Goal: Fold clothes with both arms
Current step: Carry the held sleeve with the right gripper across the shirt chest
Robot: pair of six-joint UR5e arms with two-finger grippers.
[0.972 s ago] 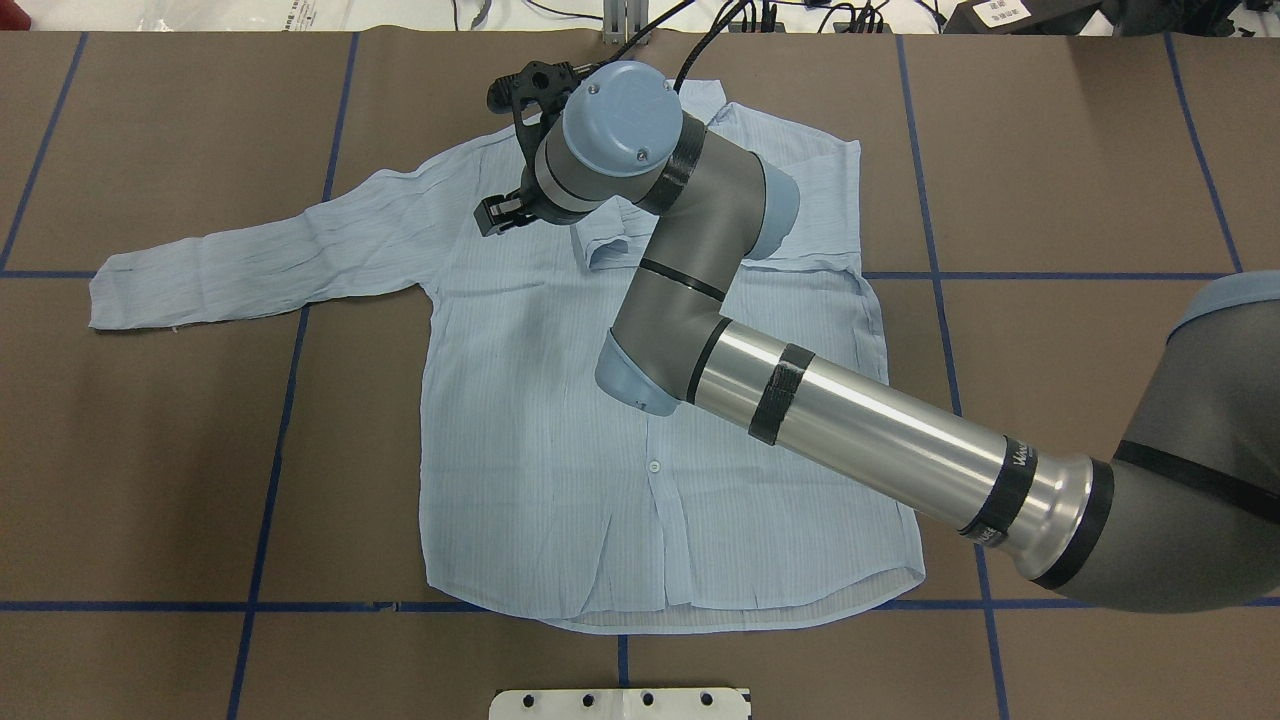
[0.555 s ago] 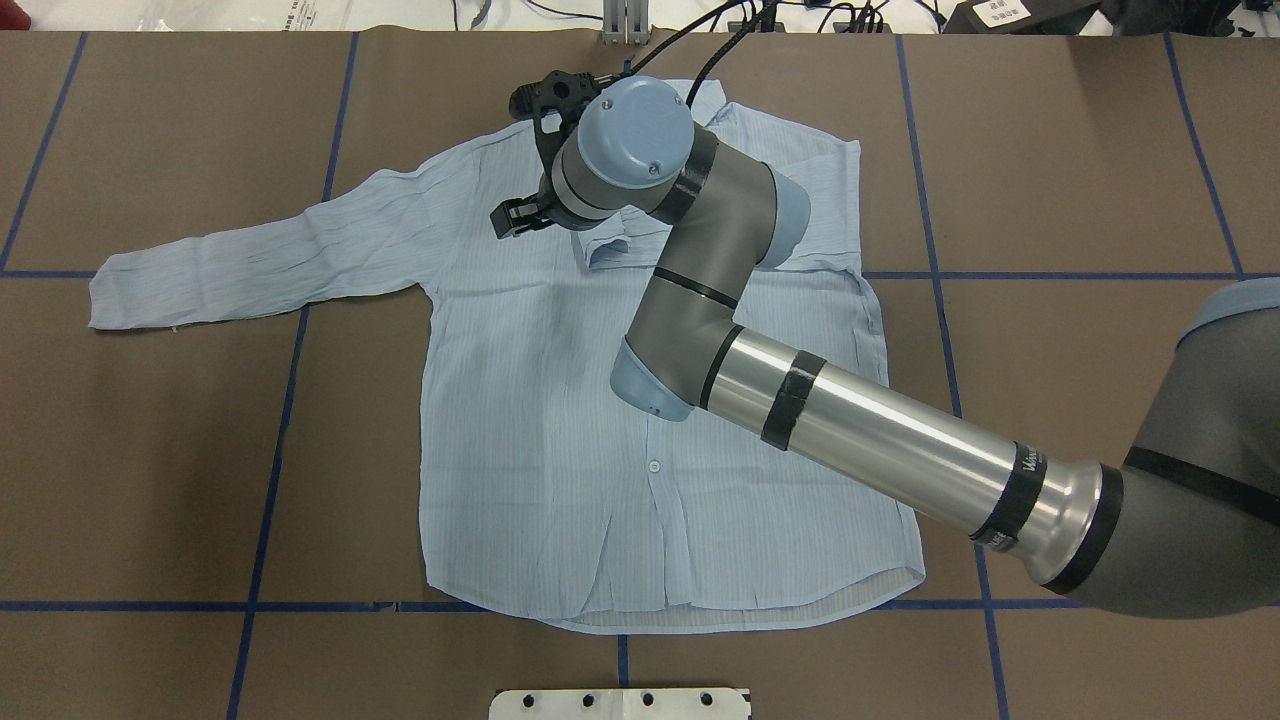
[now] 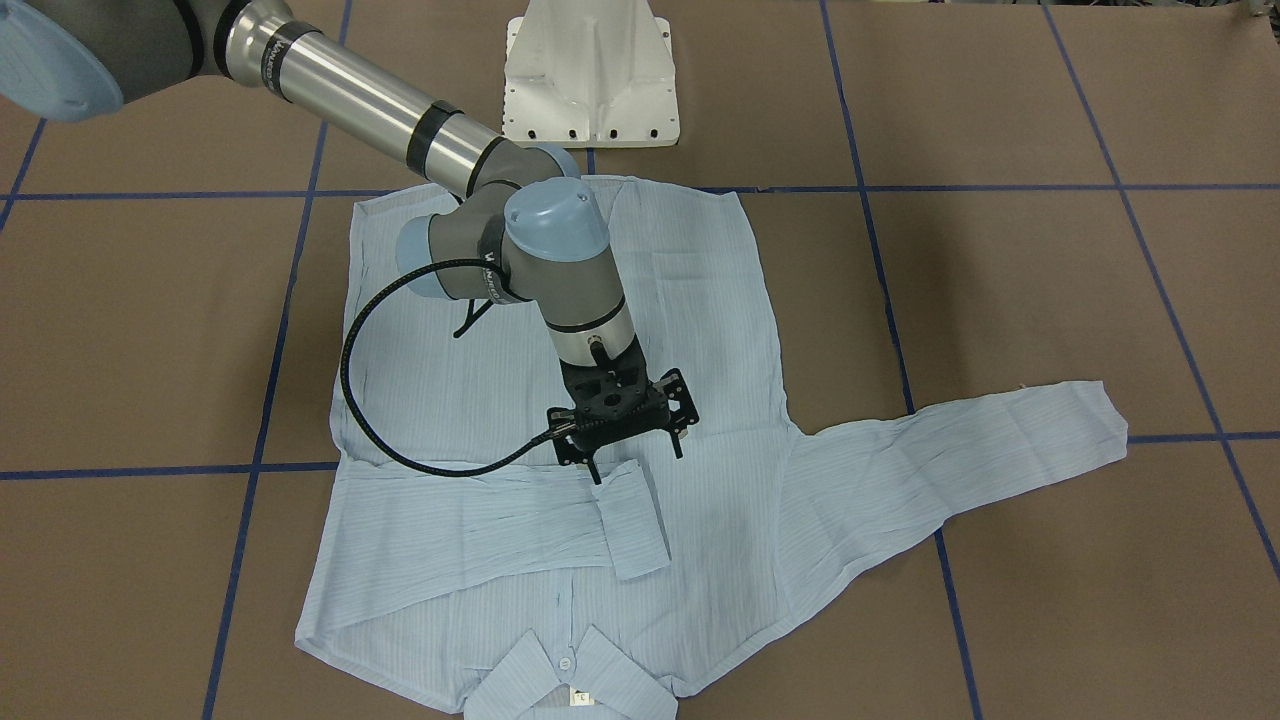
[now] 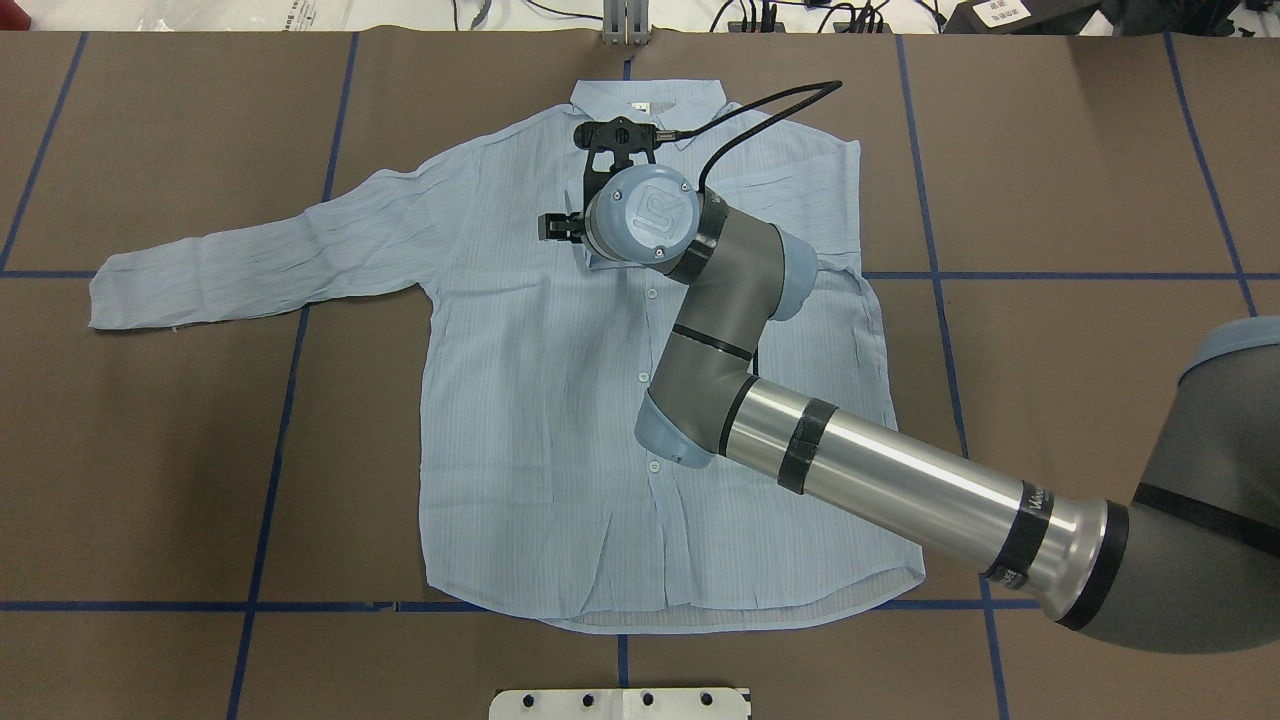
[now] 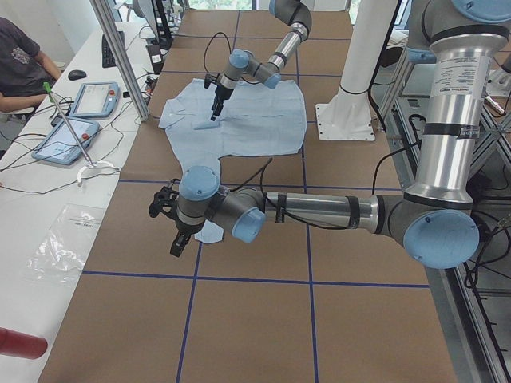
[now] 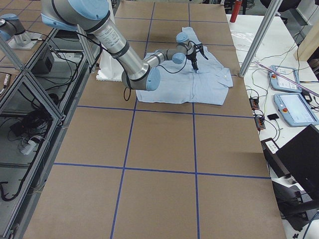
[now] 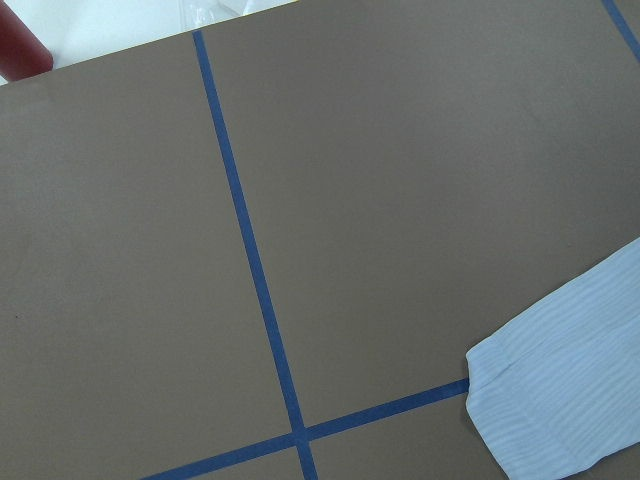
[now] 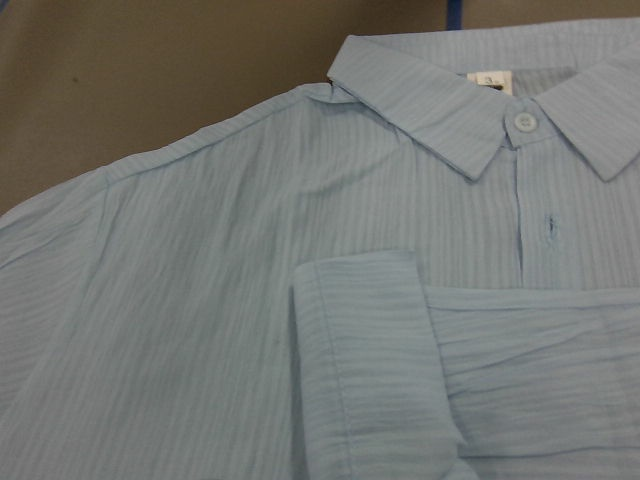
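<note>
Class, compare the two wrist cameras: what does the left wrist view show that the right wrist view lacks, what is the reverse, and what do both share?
Only the left wrist view: a crossing of blue tape lines on the table, a red object at the top left corner, and one flat sleeve end. Only the right wrist view: the collar, its white button, a label, and a cuff folded onto the chest. Both: the pale blue striped shirt on brown table.

Shirt (image 4: 530, 420) thin crinkled striped cloth; table cover (image 4: 150, 450) matt brown paper; right arm (image 4: 880, 490) glossy metal tube.
</note>
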